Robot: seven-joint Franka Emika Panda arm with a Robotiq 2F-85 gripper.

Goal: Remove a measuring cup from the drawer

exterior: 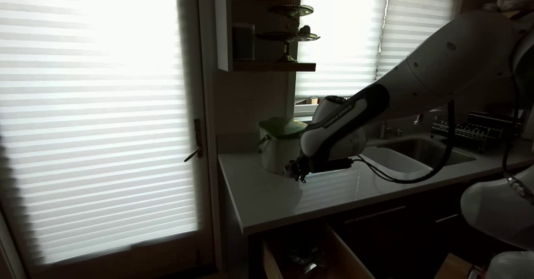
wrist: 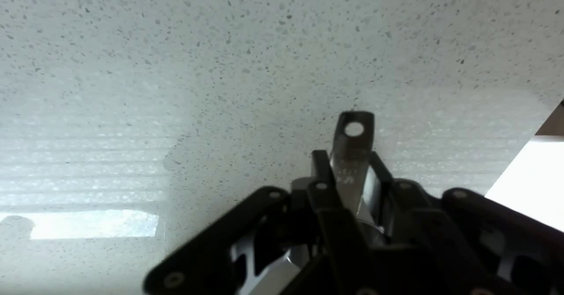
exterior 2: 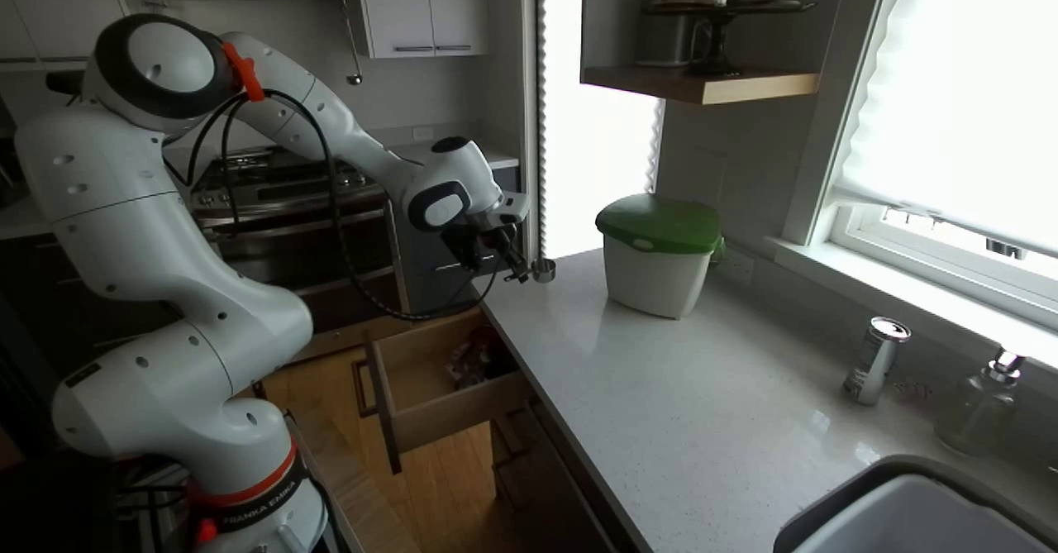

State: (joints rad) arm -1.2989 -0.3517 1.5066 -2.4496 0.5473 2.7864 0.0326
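In an exterior view, the light-brown wooden drawer (exterior: pixel 345 252) stands open. In an exterior view, the round, shiny metal measuring cup (exterior 2: pixel 544 270) is outside it. In the wrist view, your gripper (wrist: pixel 350 162) pinches the cup's flat, holed handle (wrist: pixel 352 147) over the glossy, dark-flecked tabletop (wrist: pixel 246 110).

Below the end effector (wrist: pixel 350 167) spreads the speckled tabletop (wrist: pixel 246 87); in an exterior view the bin (exterior 2: pixel 661 280), its green lid (exterior 2: pixel 661 221) on, stands near it on the right, the can (exterior 2: pixel 876 363) and the bottle (exterior 2: pixel 979 408) much farther right, the shelf (exterior 2: pixel 760 87) bearing a stand (exterior 2: pixel 717 40) above right, and the oven (exterior 2: pixel 285 247) off to the left. In an exterior view the tall blind (exterior: pixel 104 145) hangs well to the end effector's left, while the tub (exterior: pixel 388 162), the sink (exterior: pixel 423 147) and the rack (exterior: pixel 471 132) lie to its right, the rack farthest.
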